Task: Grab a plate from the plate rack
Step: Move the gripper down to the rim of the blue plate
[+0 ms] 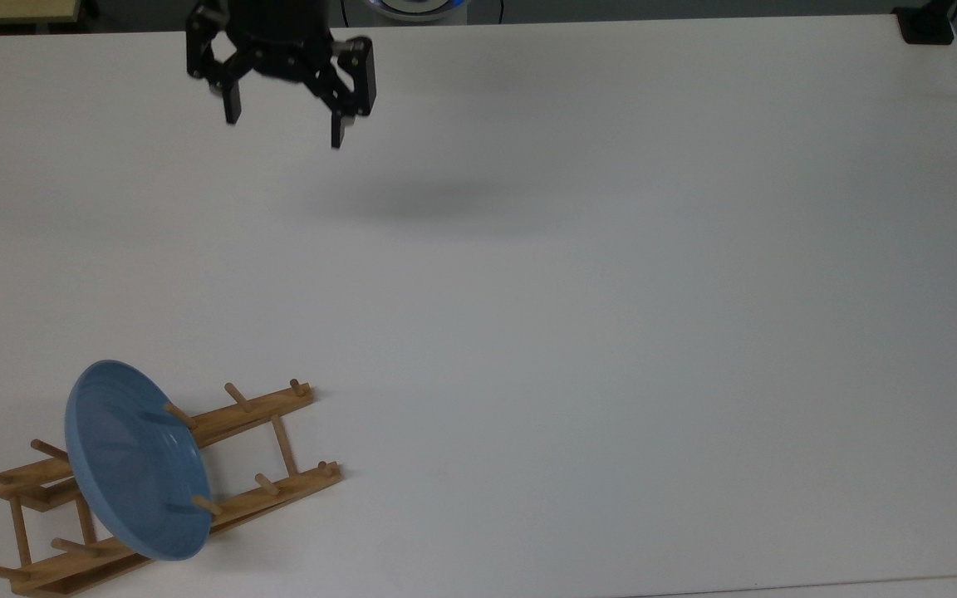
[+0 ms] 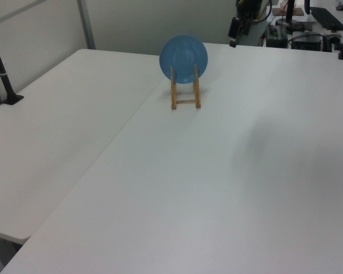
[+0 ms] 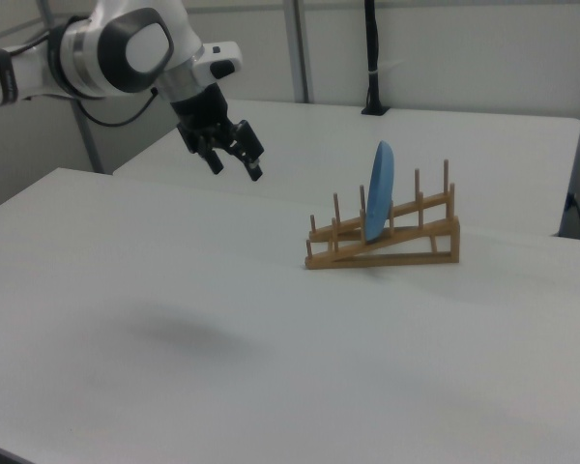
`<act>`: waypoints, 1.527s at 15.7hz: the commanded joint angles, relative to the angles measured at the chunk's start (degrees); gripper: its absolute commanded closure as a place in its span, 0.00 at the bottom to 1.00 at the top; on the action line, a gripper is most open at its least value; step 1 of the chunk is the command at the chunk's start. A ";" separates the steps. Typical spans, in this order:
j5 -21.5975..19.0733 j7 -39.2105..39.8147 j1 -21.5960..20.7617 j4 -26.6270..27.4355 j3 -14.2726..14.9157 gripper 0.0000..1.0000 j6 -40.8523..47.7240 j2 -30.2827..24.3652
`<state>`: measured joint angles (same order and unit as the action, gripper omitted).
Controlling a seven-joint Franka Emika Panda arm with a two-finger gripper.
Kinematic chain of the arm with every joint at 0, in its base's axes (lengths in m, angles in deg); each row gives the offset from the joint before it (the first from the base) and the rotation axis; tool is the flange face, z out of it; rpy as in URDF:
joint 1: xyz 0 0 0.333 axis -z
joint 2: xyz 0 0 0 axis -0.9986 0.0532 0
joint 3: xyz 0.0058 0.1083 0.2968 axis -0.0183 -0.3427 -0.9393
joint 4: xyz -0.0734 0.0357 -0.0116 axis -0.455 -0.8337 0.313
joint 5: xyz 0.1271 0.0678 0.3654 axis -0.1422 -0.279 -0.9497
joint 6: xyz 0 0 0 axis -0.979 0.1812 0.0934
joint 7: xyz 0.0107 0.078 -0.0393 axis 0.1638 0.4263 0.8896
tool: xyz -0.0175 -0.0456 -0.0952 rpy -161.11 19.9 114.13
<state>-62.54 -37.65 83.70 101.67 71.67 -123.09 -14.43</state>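
two black fingers of the pincer [image 1: 285, 133] hang spread wide apart, released and grasping nothing, at the upper left of the top view, well above the white bench [image 1: 611, 291]. in the right view the pincer [image 3: 234, 167] sits at the upper left of the frame on the end of a white and grey arm [image 3: 116, 48], tips pointing down and toward the right view's right. in the left view the pincer [image 2: 233, 31] is small, at the top of the frame right of centre, and its fingers cannot be told apart there. a soft dark shadow [image 1: 437, 199] lies on the bench below and right of the pincer in the top view.

well apart from the pincer, at the lower left of the top view, the plate [image 1: 134, 457] stands on edge in the rack [image 1: 279, 448], leaning between the dowel pegs. the right view has the plate [image 3: 378, 188] edge-on and nearly upright, right of centre, in the sloping rack [image 3: 406, 242]. in the left view the plate [image 2: 183, 51] faces the camera at upper centre, with the rack [image 2: 184, 94] under it.
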 commanded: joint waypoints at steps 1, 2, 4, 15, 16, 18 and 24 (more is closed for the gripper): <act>1.35 0.96 2.79 -4.33 0.36 0.00 -11.24 5.58; 1.35 1.14 3.42 -5.84 0.36 0.00 -12.58 7.52; 1.44 1.22 4.13 -11.10 0.45 0.00 -13.38 11.82; 8.73 1.93 6.76 -17.88 2.47 0.05 -33.25 24.49; 8.73 1.84 7.20 -19.20 2.47 0.05 -33.34 25.28; 8.73 1.84 7.99 -20.18 2.91 0.05 -35.78 26.16; 10.66 2.11 8.61 -20.88 5.02 0.05 -40.18 29.15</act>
<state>-54.01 -36.20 92.60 82.91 75.35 -160.14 11.73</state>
